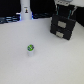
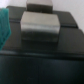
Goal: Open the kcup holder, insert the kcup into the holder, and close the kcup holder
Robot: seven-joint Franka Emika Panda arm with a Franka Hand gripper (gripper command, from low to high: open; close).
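Note:
The kcup holder [image 1: 64,26] is a black box at the back of the exterior view's right, with two stacked fronts, both closed, each with a pale handle. The kcup [image 1: 30,48], a tiny white pod with a green top, stands alone on the white table well to the exterior view's left of the holder and nearer the front. My gripper [image 1: 63,3] hangs just above the holder at the frame's upper edge, mostly cut off. The blurred wrist view fills with the holder's black body [image 2: 45,60] and two pale grey blocks [image 2: 40,26], seemingly its handles. No fingers show clearly there.
A white upright object [image 1: 26,10] stands at the back toward the exterior view's left, among dark items along the table's rear edge [image 1: 10,19]. A teal patch [image 2: 4,27] shows at the wrist view's margin. The white table [image 1: 50,60] spreads around the kcup.

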